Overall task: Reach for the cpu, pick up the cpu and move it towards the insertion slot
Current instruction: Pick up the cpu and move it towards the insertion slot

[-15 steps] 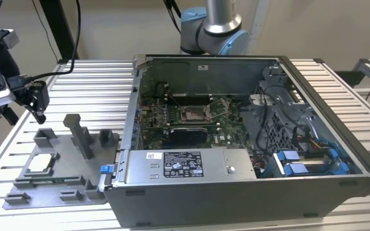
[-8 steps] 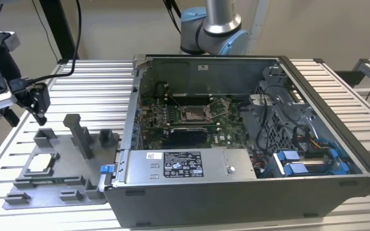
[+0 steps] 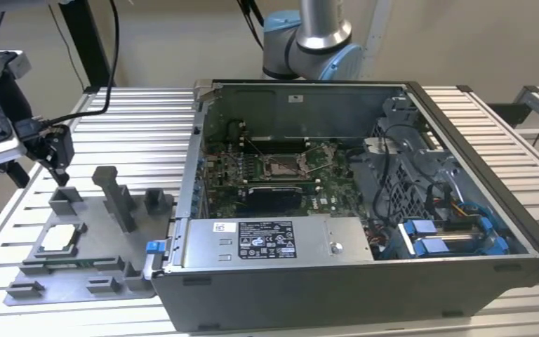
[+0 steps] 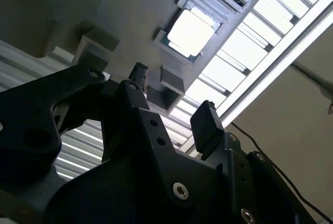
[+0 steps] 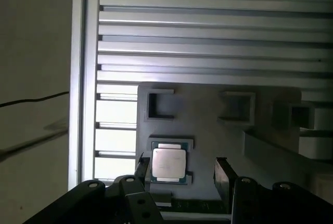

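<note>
I have the claw [image 3: 61, 175] hanging above the grey fixture plate [image 3: 59, 281], which lies on the slatted counter [image 3: 138, 112] close to its edge on the exterior view's left. The claw's two black fingers stand apart with nothing between them. That is plain in both wrist views, where the fingertips [image 5: 221, 162] grip nothing.

The cpu [image 3: 61, 237] sits flat in its square pocket on the plate, pale metal top facing up, untouched. In the first wrist view I see the cpu [image 5: 169, 163] through the gap in the claw [image 5: 182, 162], nearer the left fingertip. In the second wrist view the cpu [image 4: 191, 31] lies beyond the claw [image 4: 171, 96], clear of both fingers. In the exterior view the claw is above the plate's far end, over an upright grey block [image 3: 64, 201], with the cpu nearer the camera.

The insertion slot [image 3: 283, 166] is well apart from all this, set in the green motherboard [image 3: 221, 170] inside the open computer case [image 3: 344, 281]. The case stands on the counter just beside the plate, on the exterior view's right.
</note>
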Robot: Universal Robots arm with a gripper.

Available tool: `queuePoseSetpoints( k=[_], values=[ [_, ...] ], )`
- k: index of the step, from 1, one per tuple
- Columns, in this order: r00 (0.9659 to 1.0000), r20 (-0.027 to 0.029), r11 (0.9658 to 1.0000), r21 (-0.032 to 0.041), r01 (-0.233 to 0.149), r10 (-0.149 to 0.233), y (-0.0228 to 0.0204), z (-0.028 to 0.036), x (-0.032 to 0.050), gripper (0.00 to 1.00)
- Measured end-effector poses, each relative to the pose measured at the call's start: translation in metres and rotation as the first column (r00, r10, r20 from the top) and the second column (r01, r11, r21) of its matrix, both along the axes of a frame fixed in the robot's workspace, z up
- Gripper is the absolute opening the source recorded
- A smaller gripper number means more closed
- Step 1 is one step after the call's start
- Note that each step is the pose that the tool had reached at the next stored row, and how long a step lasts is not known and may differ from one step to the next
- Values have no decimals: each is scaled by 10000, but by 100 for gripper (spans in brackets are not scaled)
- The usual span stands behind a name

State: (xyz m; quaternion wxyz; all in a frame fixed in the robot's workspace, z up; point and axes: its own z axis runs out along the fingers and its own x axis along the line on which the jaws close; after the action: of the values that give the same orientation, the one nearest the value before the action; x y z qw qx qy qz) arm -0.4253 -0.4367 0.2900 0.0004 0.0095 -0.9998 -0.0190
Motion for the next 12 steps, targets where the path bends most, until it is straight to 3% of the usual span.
queuePoseSetpoints(
  k=[12],
  values=[
    [10000, -1, 10000, -2, 0, 0, -66, -65, -1, 100]
  ],
)
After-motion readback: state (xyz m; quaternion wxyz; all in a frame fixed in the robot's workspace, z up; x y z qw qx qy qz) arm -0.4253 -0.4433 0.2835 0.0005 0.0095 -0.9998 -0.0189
